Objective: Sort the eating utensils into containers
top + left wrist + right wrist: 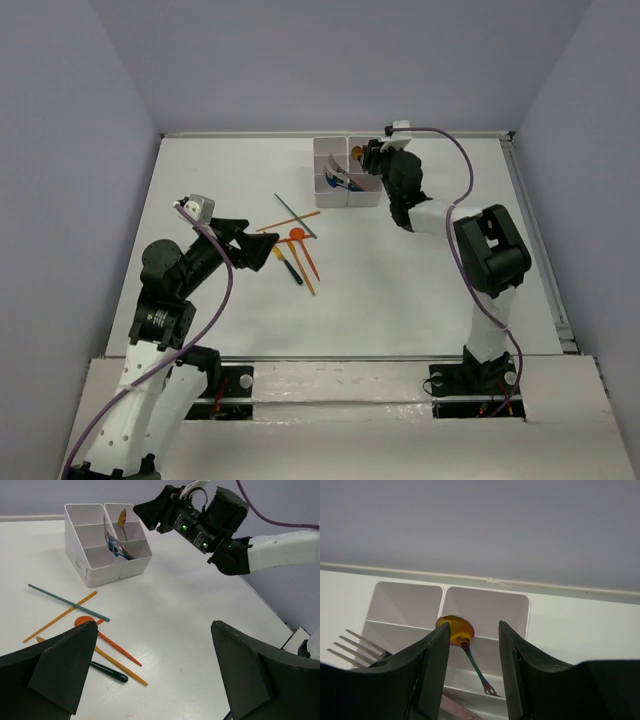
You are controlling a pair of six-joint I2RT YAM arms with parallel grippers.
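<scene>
Right pincer (472, 630) spread above the bins (485, 602) (arm (430, 215) stretched forward), left pincer (154, 625) spread wide

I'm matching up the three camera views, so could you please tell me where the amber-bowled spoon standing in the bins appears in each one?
Top external: spoon in the far right compartment of the bins, upper centre.
Left wrist: top, left of centre, bowl up against a bin wall.
Right wrist: centre, bowl up, thin handle running down into the compartment.
Shared landmark: the white bins, visible in all three.
</scene>
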